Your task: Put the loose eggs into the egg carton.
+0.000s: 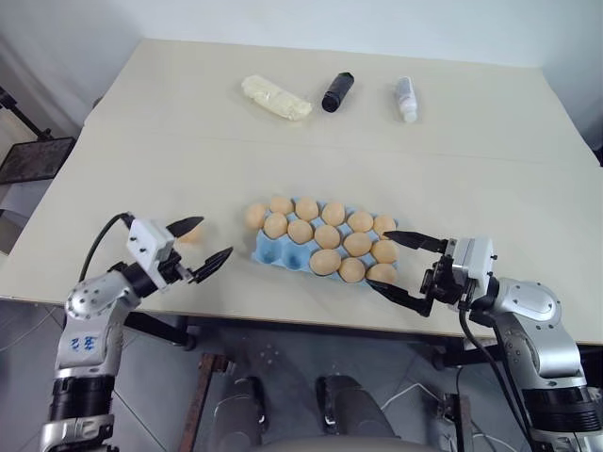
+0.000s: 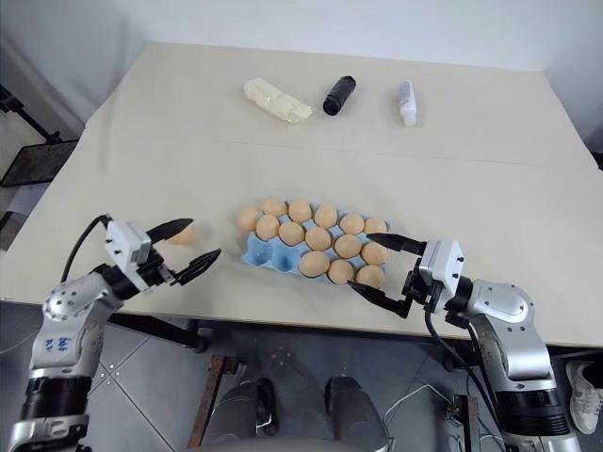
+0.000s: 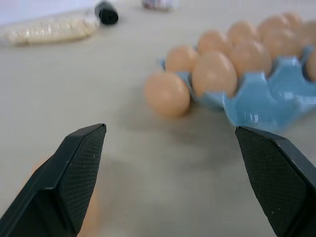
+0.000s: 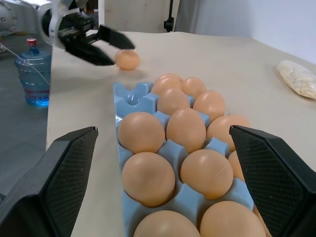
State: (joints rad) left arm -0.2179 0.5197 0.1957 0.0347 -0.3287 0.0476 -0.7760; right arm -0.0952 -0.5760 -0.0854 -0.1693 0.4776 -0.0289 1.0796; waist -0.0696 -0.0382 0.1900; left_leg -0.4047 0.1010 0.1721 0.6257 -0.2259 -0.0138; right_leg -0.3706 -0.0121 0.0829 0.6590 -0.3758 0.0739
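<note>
Eggs, smooth tan-orange ovals, fill most of the flat light-blue moulded egg carton near the front edge of the pale bench; at least two cups at its near-left corner look empty. One loose egg lies on the bench touching the carton's far-left corner, and another loose egg sits further left, just behind the left gripper. That gripper reaches out roughly level over the bench toward the carton, its black fingers wide apart and holding nothing. The right gripper comes in level from the other side, its fingers spread wide with the carton's right end and its eggs between them, clamped on nothing. The main danger, I'd say, is the left fingers nudging the egg beside them as they turn to it, sending it rolling to the bench edge. The right fingers could also knock seated eggs if they close or sweep inward. A pale yellow lumpy bag, a black cylinder and a small white bottle lie well apart at the far side.
</note>
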